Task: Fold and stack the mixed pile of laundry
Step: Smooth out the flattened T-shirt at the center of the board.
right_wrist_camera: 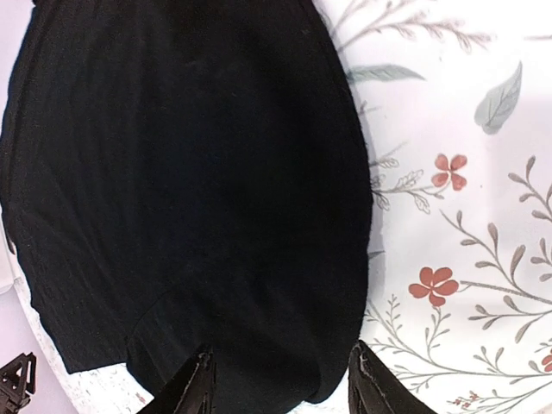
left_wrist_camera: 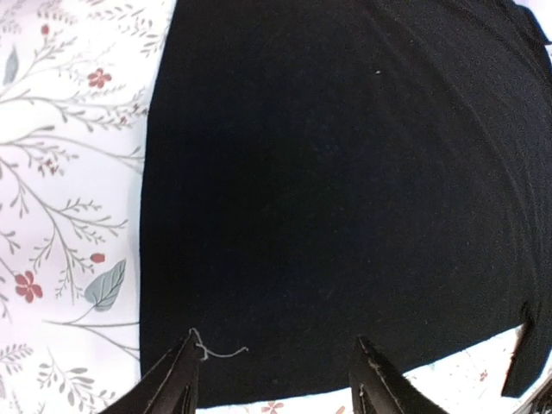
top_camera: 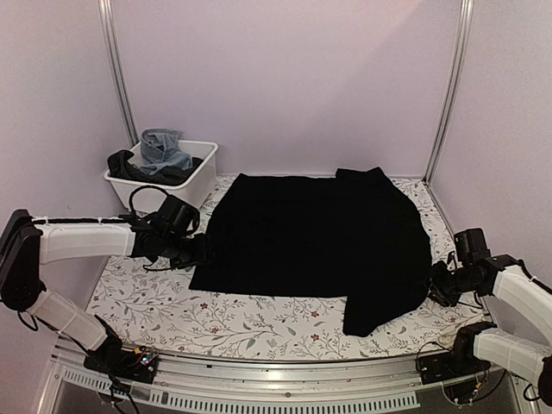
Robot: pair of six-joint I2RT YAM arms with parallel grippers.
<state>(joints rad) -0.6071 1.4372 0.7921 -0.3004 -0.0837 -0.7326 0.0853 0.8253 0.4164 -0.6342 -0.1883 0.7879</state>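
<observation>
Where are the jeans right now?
Top view, far left corner of the table: the jeans lie in the white bin on dark clothes, beyond the left end of the black cloth.

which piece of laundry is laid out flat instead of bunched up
The large black cloth, spread flat on the floral table. The light blue jeans and the dark clothes with them lie crumpled in the white bin.

White bin point(top_camera: 200, 183) sits at the far left corner, just beside the left post point(top_camera: 118, 73). The tablecloth point(top_camera: 259, 323) is white with grey leafy sprigs and little red flowers. Lilac walls point(top_camera: 293, 78) all round, another post point(top_camera: 452, 82) far right, and a metal rail point(top_camera: 285, 378) along the near edge.
</observation>
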